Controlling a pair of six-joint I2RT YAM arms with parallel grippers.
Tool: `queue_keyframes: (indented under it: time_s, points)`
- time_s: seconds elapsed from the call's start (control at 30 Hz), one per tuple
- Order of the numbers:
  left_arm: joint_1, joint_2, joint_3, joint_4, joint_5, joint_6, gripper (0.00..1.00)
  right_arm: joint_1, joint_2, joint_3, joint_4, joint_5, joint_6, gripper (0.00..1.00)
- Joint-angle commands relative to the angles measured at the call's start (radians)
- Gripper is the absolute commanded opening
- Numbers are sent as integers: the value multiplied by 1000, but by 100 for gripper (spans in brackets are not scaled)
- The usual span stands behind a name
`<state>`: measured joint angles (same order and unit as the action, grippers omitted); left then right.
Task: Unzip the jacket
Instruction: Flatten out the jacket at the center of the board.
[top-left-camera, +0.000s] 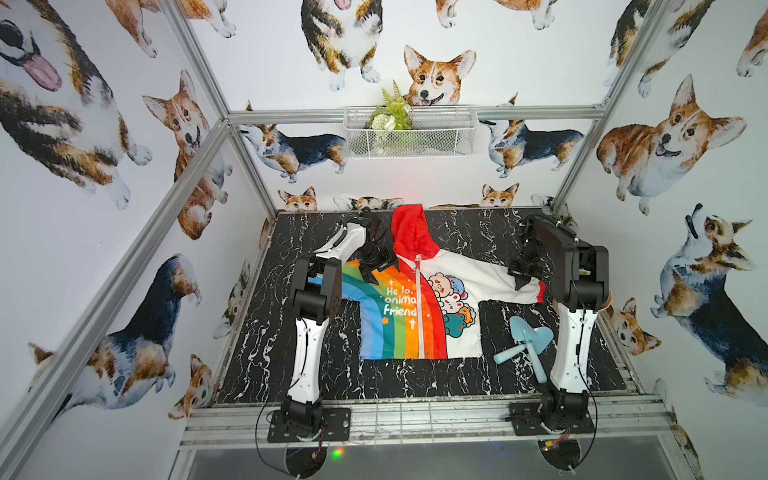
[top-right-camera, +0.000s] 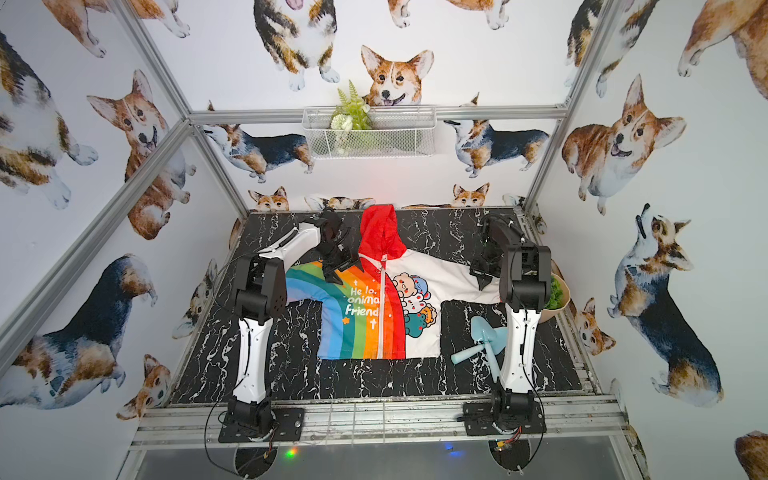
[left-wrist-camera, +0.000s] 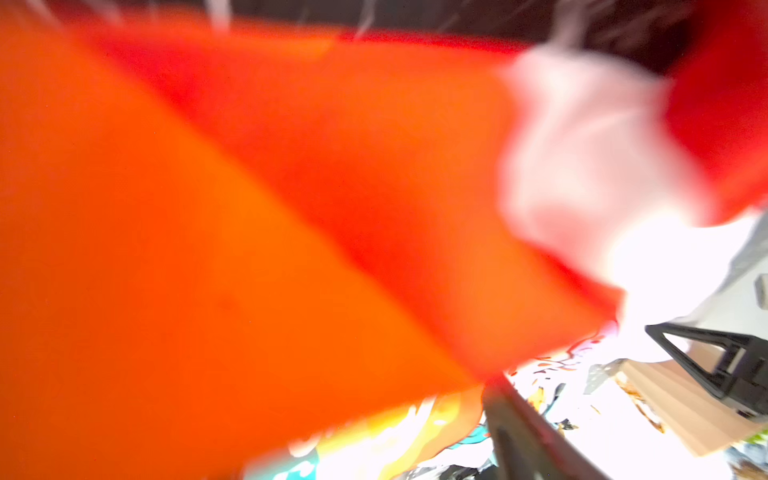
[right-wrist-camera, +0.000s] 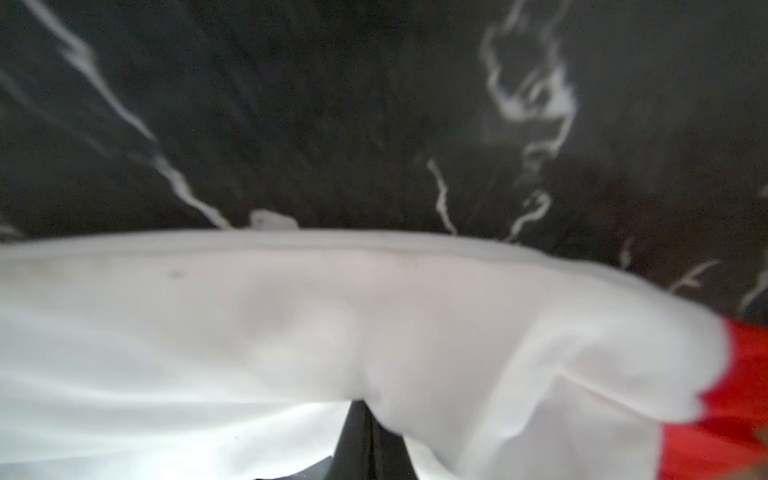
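The right gripper, jaws pinching the jacket's white sleeve, anchors the cloth; the left gripper, jaws wide by the collar, should take the zipper pull squarely.

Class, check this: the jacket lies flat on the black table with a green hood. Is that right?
No. The hood is red, not green, as both top views show; the jacket does lie flat on the black table.

White-shelled arms with black joints, thin black cables, black base plates and black left gripper
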<state>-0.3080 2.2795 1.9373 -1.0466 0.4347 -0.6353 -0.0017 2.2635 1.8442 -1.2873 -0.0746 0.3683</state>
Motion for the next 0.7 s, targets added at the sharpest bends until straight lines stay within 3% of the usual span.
queue_keyframes:
  time_s: [0.0, 0.1, 0.17, 0.3, 0.53, 0.67]
  points:
    - [0, -46, 80, -61, -35, 37, 100, 8, -63, 64, 1, -34, 1, 21]
    - [0, -105, 88, -84, -70, 58, 100, 28, -129, 103, 2, -66, 15, 35]
    - [-3, -160, 47, -85, -85, 70, 100, 52, -174, 103, -1, -74, 27, 39]
    - [-5, -319, -155, -39, -85, 74, 99, 141, -282, 8, 3, -116, 57, 39]
    - [-36, -591, -514, 41, -49, 64, 95, 393, -499, -317, 91, -194, 157, 34]
    - [-53, -722, -695, 77, -58, 17, 93, 486, -572, -478, 142, -223, 218, 33]
